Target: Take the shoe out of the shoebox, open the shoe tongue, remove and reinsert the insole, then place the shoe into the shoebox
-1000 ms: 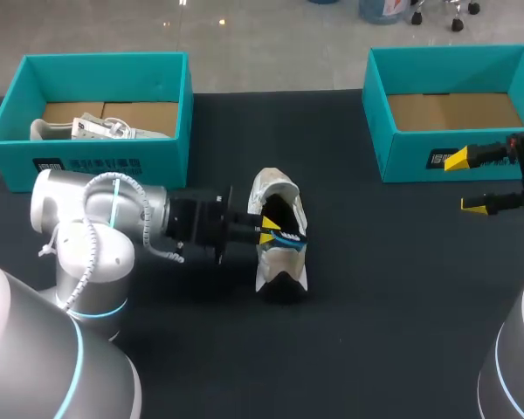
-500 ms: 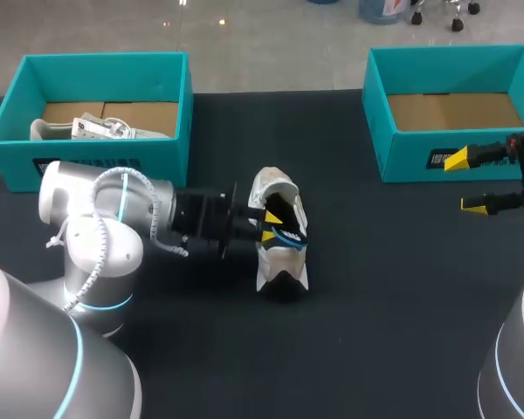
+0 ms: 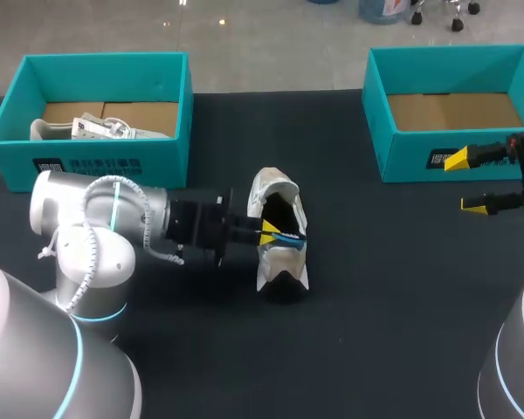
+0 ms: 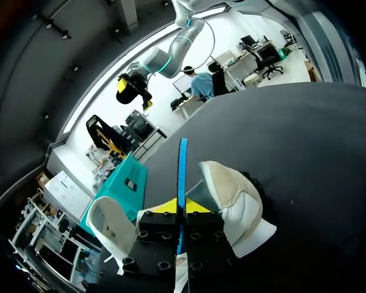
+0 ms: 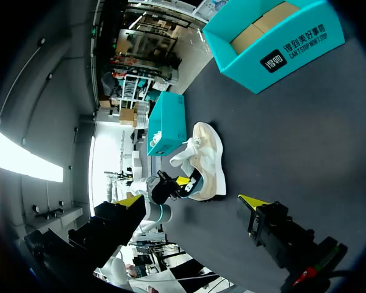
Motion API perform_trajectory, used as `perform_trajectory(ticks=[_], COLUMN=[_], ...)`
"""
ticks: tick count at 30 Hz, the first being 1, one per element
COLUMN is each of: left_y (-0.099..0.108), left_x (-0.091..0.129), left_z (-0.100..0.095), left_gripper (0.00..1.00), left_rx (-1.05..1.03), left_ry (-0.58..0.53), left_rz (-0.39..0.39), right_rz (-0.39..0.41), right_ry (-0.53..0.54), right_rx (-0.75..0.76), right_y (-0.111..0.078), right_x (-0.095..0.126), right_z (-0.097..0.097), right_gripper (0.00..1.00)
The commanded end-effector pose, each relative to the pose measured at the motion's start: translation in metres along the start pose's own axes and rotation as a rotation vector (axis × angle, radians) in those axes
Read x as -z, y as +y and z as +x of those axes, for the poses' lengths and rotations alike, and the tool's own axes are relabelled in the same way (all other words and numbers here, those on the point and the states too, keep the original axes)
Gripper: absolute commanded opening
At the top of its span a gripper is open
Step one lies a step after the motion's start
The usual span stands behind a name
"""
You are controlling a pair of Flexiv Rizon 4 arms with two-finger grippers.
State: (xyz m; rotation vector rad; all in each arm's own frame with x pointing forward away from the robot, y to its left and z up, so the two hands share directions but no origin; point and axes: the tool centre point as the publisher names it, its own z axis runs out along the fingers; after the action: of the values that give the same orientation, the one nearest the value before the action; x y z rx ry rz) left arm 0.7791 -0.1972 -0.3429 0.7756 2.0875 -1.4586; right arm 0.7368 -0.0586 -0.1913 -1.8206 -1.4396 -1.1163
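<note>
Mid-surface (image 3: 375,305), between the two teal boxes, the shoe (image 3: 279,262) sits out of its box, just ahead of your left arm. Left end effector (image 3: 269,233) is clenched on the blue insole (image 4: 182,165): the wrist view shows it edge-on, pinched between both yellow tips, right at the shoe's opening. So you're in the insole step. From this alone I can't tell whether it's coming out or going back in. Either way, the next move should run along the shoe's length, with a flat insole and a firm grip, since nothing else pins the shoe and it may drag or roll. Right end effector (image 3: 467,183) hangs released, fingers well apart, in front of the right box (image 3: 419,157) and well away from the shoe. You could bring it in to brace. The shoe's long axis runs roughly from the near edge to the far edge, across the left arm's reach. Its opening faces up, and it stands upright on its sole. Which end is the toe I can't say. The left box (image 3: 105,148) holds a second shoe (image 3: 87,129); the right box shows only its cardboard floor.
</note>
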Motion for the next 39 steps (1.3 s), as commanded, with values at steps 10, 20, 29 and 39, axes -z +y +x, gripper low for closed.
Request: perform_trajectory(ticks=[10, 20, 29, 39], left_y=[0.021, 0.000, 0.010, 0.026], left_x=[-0.009, 0.003, -0.005, -0.009], left_z=[-0.008, -0.007, -0.005, -0.007], left_gripper=[0.00, 0.44, 0.00, 0.00], left_rx=[-0.017, -0.045, -0.052, -0.078], left_ry=[0.009, -0.021, 0.007, 0.026], left_rz=[-0.045, -0.025, -0.028, -0.055], right_rz=[-0.001, -0.001, -0.001, -0.001], right_ry=[-0.004, -0.004, -0.004, -0.004], right_rx=[-0.002, -0.002, -0.002, -0.002], right_y=[-0.001, -0.001, -0.001, -0.001], right_x=[0.000, 0.000, 0.000, 0.000], right_z=[0.000, 0.000, 0.000, 0.000], right_gripper=[1.00, 1.00, 1.00, 1.00])
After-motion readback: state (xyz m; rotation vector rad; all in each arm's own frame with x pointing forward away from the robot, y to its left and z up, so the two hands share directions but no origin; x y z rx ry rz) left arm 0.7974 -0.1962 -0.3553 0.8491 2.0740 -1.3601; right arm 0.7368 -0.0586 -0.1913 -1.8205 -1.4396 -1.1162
